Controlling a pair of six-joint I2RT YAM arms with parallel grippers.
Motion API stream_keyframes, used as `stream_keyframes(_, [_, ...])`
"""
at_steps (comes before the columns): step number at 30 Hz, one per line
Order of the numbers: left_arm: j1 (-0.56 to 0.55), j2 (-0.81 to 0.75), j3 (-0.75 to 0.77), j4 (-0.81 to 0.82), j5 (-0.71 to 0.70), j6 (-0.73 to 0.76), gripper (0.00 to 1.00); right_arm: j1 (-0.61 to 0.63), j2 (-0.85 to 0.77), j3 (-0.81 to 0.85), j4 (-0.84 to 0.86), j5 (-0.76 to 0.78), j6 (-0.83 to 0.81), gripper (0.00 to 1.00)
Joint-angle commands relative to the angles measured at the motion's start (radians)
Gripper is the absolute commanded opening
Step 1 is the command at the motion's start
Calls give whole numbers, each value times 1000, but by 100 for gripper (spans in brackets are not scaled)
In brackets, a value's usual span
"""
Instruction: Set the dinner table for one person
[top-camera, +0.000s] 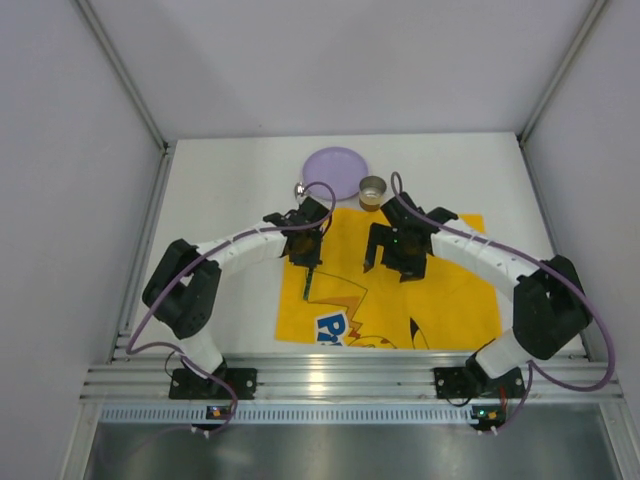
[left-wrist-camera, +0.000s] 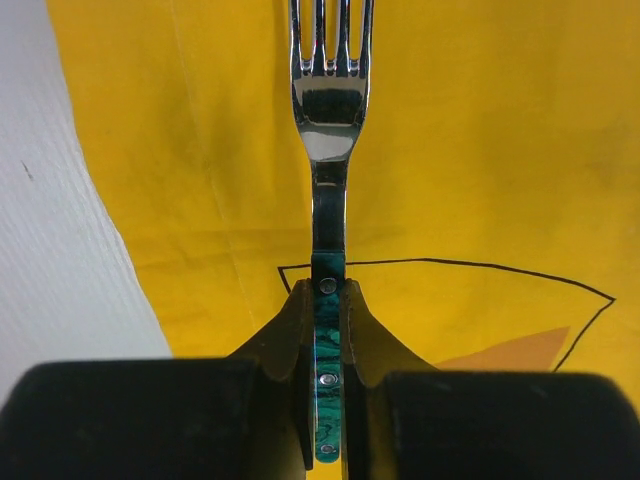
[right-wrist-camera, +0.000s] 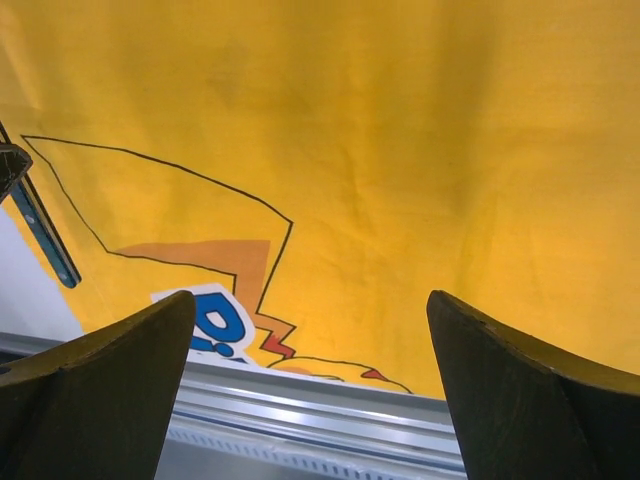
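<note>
The dinner table (top-camera: 215, 205) is a plain white top with a yellow printed placemat (top-camera: 440, 290) lying on its near middle. My left gripper (top-camera: 305, 245) is shut on the green handle of a fork (left-wrist-camera: 328, 110), whose steel tines point away over the placemat (left-wrist-camera: 480, 150) near its left edge. In the top view the fork (top-camera: 308, 280) hangs just above the cloth. My right gripper (top-camera: 392, 262) stands wide open over the placemat's middle with nothing between its fingers (right-wrist-camera: 120, 370). The fork handle (right-wrist-camera: 45, 235) shows at the left of the right wrist view.
A lilac plate (top-camera: 333, 163) lies on the table behind the placemat, with a metal cup (top-camera: 372, 189) at its right and a small shiny metal item (top-camera: 299, 188) at its left. An aluminium rail (right-wrist-camera: 300, 400) runs along the near edge.
</note>
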Motion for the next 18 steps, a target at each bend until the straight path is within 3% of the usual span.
stream_keyframes(1, [-14,-9,-45,61,-31,-58,0,-23,-68,-29,-32,30,-7,100])
stream_keyframes(4, [-19,-9,-60,53,-32,-92,0,-40,-85,-46,-33,33,-10,100])
stream_keyframes(6, [-19,-14,-57,44,-28,-104,11,-49,-89,-53,-33,33,-13,100])
stream_keyframes(8, [-22,-21,-45,33,-12,-111,34,-58,-91,-55,-33,33,-18,100])
stream_keyframes(14, [-22,-78,12,-66,-78,-98,77,-68,-82,-43,-35,33,-24,100])
stream_keyframes(18, [19,-113,35,-94,-167,-22,84,-68,-90,-38,-33,31,-19,100])
